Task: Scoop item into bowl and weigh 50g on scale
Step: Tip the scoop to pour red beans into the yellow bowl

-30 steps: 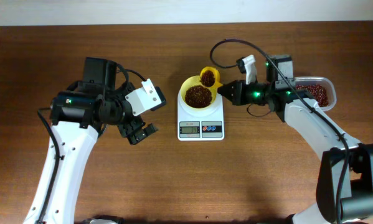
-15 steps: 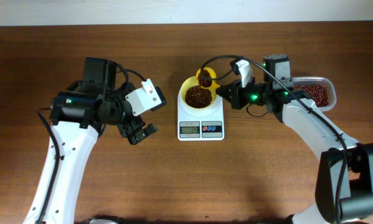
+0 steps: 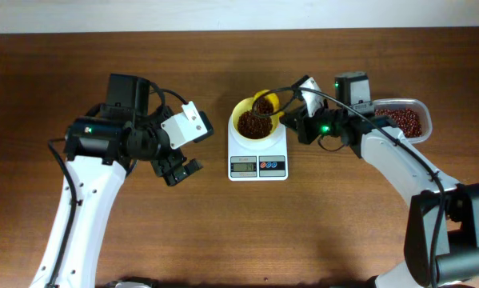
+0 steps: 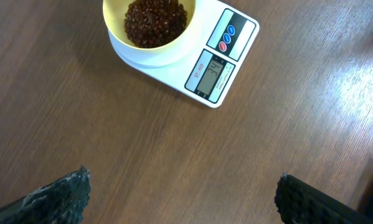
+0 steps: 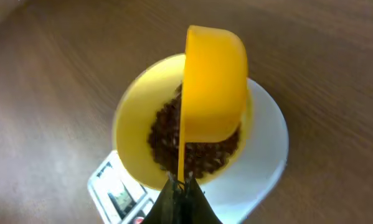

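the beans (image 3: 253,124) sit in a heap inside the pale-yellow bowl (image 3: 240,110), and the bowl sits on the white scale (image 3: 257,165) in the middle of the table (image 3: 223,232). the left wrist view shows the same stack: beans (image 4: 155,22) filling the bottom of the bowl (image 4: 114,31), and the scale (image 4: 220,62) with its grey display and red and blue buttons facing the front edge. can't read the digits on the display, too small.

right over the bowl there's a yellow scoop (image 3: 265,102) rolled onto its side, with its open face turned toward the bowl. in the right wrist view the scoop (image 5: 214,87) hangs above the beans (image 5: 192,143), just over the far rim of the bowl (image 5: 127,130). the right gripper (image 3: 293,120) has its fingers pinched tight on the scoop's thin handle, you can see that at the bottom of the wrist view (image 5: 181,202).

further right, behind that arm, a clear tub (image 3: 419,104) holds more beans.

the left gripper (image 3: 179,170) hangs over bare table to the left of the scale, touching nothing, and its fingers (image 4: 55,196) are spread wide apart.
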